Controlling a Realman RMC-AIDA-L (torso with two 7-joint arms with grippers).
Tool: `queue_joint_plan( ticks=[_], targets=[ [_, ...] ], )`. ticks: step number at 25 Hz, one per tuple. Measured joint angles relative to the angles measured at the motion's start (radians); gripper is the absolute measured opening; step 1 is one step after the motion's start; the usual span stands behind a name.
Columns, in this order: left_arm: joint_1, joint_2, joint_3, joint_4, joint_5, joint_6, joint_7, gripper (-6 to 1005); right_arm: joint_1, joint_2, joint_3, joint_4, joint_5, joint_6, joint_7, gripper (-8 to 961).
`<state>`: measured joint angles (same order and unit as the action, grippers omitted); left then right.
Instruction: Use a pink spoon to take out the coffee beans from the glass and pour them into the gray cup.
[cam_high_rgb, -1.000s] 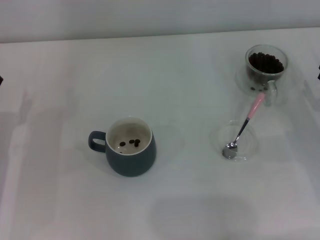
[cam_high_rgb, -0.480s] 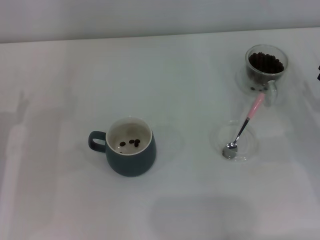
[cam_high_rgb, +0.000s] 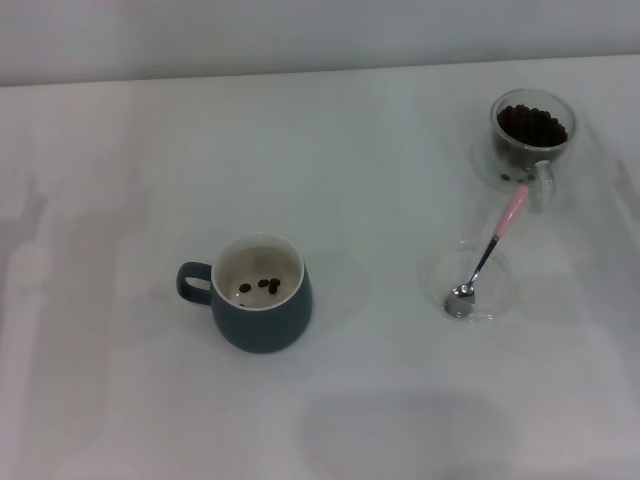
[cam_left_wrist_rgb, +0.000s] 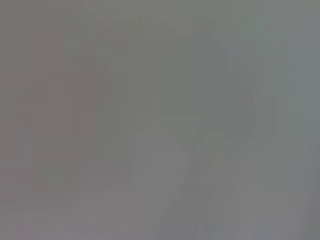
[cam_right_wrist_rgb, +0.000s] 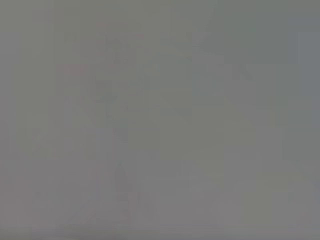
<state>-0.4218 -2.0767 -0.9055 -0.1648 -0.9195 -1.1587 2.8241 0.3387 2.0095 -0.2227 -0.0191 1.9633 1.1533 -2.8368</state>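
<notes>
Looking for my own fingers, I find neither gripper in the head view, and both wrist views show only a featureless gray blur, so I cannot tell whether they are released or clenched; they hold nothing that I can see. The pink spoon (cam_high_rgb: 487, 262) lies untouched, its shiny metal bowl resting in a shallow clear dish (cam_high_rgb: 497, 300) and its pale pink handle end pointing up toward the glass (cam_high_rgb: 531, 140). That glass, small, clear and rounded with a side handle, stands at the far right and looks nearly full of dark, oval coffee beans (cam_high_rgb: 532, 124). The gray cup (cam_high_rgb: 259, 293), a rounded blue-gray ceramic mug with a smooth cream inside and a loop handle on its left, stands well apart from them on the white table (cam_high_rgb: 360, 160), holding only a few beans. I judge some scooping done, with most left.
</notes>
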Motion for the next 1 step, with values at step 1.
queue_joint_plan(
  ticks=[1],
  targets=[
    [-0.001, 0.0, -0.002, 0.001, -0.001, 0.0, 0.0, 876, 0.001, 0.0, 0.007, -0.002, 0.0, 0.0, 0.0, 860]
  ],
)
